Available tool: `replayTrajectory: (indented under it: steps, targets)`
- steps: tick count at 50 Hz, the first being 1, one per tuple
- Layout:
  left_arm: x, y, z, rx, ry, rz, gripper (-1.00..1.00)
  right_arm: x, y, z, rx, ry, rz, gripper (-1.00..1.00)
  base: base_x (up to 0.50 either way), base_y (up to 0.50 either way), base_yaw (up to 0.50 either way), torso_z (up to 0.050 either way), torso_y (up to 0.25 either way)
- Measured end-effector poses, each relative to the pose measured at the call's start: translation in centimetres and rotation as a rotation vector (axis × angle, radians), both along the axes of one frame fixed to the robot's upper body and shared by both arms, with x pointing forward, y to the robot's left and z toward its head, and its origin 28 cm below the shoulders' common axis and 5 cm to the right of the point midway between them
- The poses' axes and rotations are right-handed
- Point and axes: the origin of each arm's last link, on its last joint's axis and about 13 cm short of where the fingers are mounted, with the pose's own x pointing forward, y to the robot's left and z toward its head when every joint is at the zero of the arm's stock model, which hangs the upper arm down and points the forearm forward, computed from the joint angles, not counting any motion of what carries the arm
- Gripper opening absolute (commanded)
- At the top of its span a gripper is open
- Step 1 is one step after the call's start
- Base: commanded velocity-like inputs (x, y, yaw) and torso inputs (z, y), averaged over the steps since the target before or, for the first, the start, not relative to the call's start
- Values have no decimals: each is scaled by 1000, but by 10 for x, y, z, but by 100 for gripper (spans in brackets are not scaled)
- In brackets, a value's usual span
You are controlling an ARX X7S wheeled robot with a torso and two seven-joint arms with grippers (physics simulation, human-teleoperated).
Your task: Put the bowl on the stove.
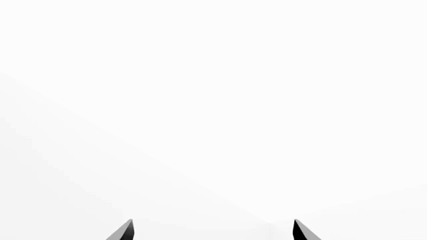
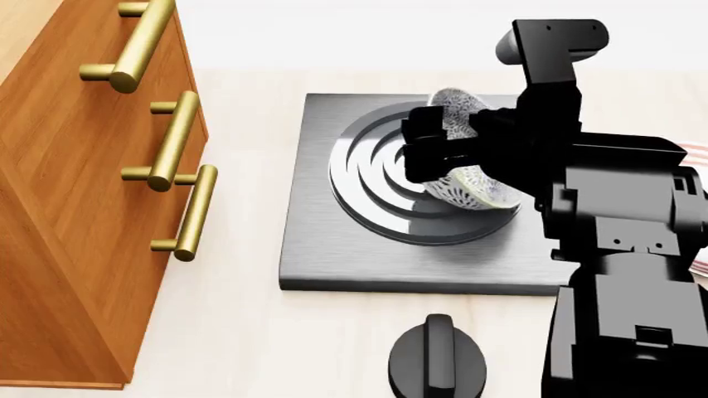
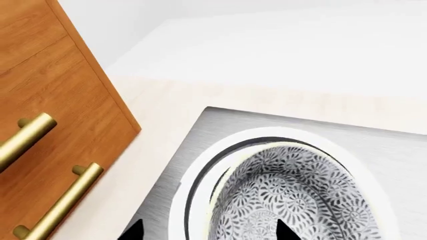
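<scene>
- The bowl (image 2: pixel 470 184), white with a dense grey-blue flower pattern, sits over the right part of the stove (image 2: pixel 332 249), tipped on its side rather than flat, its patterned outside facing the room.
- Whether its lower edge touches the ring burner (image 2: pixel 370 178) or hangs just above it, I cannot tell from the head view.
- The right gripper (image 2: pixel 426 153) is open around the bowl's rim, one black finger (image 2: pixel 420 133) on the near side, with the dark arm reaching in from the right.
- From the right wrist camera the bowl's (image 3: pixel 293 200) patterned inside fills the lower frame, with the two finger tips (image 3: pixel 135 231) set apart at either side of its rim and the bright burner ring (image 3: pixel 193 175) curving around it.
- The stove is a flat dark grey square on a pale counter (image 2: pixel 238 332).
- A round black knob (image 2: pixel 438 365) lies on the counter just in front of the stove, apart from it.
- A wooden cabinet (image 2: pixel 78 207) with brass handles (image 2: pixel 172 141) stands to the left of the stove.
- A red-striped edge (image 2: pixel 697 153) shows behind the arm at far right; what it belongs to I cannot tell.
- The left gripper (image 1: pixel 213 231) shows only two dark tips spread wide apart against plain white, holding nothing.
</scene>
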Motion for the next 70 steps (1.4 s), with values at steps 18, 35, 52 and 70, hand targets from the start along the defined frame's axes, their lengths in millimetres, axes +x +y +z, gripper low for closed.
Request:
replayTrajectory:
  steps: [18, 35, 52, 70]
  targets:
    - [0, 0, 0, -1, 2, -2, 100, 0, 0, 0, 2, -1, 0, 100, 0, 0, 0, 0, 0]
    - [0, 0, 0, -2, 3, -2, 100, 2, 3, 4, 14, -46, 10, 100, 0, 0, 0, 0, 0]
    - [0, -2, -1, 5, 7, -11, 100, 13, 0, 36, 78, -422, 4, 100, 0, 0, 0, 0, 0]
    - [1, -3, 0, 5, 8, -24, 100, -32, -11, 7, 220, -642, -22, 100, 0, 0, 0, 0, 0]
